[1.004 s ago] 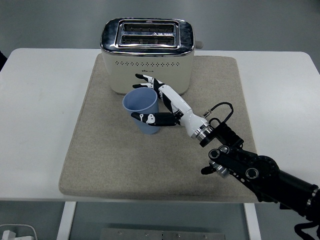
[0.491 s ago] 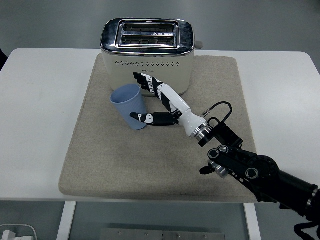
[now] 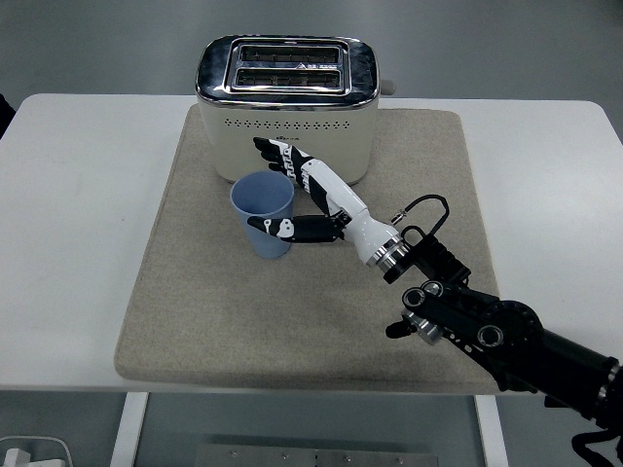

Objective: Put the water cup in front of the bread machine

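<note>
I see a white table (image 3: pixel 88 243) under one beige mat (image 3: pixel 195 311), grey floor beyond. One toaster (image 3: pixel 287 107) — one blue cup (image 3: pixel 263 214) upright just before it. My right hand (image 3: pixel 302 199) spreads, fingers bracketing the cup.

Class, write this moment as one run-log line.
right hand: around blue cup, grasp unclear | cup: upright on beige mat, in front of toaster | left arm: out of view
</note>
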{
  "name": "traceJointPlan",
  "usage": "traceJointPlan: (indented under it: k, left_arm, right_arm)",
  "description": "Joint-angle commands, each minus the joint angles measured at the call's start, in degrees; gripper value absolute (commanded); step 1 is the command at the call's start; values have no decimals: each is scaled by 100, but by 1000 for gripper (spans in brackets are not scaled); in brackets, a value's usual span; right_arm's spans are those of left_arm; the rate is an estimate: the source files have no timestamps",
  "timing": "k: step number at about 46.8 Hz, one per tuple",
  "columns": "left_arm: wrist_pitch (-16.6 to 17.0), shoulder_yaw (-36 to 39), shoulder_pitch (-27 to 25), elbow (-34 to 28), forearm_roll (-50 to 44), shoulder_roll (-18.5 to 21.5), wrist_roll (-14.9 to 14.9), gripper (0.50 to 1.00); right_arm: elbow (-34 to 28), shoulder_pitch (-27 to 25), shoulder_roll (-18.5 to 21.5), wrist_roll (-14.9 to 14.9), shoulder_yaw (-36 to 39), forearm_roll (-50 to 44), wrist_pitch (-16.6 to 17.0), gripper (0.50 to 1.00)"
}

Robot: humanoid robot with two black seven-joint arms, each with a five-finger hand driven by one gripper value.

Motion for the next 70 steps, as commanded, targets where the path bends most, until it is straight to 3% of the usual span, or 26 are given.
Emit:
traceJointPlan:
  k: [1,15,25,41,56,59,65,70]
  left_arm:
    - [0,0,0,0,0,0,0,1000]
    - [0,0,0,0,9,0,0,1000]
    - [0,0,0,0,0,0,0,1000]
    - [0,0,-8,0,0,0,0,1000]
    - [0,0,0,0,0,0,0,1000]
    - [0,0,0,0,0,0,0,1000]
    - [0,0,0,0,9,0,0,1000]
    - [0,0,0,0,0,0,0,1000]
  right_arm:
    - [49,12,0,0,0,9,9,919]
    - [137,12,-211,0,159,27,53,919]
    - [295,3,-729,0,229,202,105,919]
    - [577,-181,-1872,9,923,414,879,921]
    - [551,-182,-2470,-26,1134,1239,1485,921]
    - [515,-120,-2531,-254,1134,1590,1643,921]
    - [410,125,-2619,-1352,1152,2399,1890,921]
    - [340,293,-2628,-1792,1126,3251,2030,921]
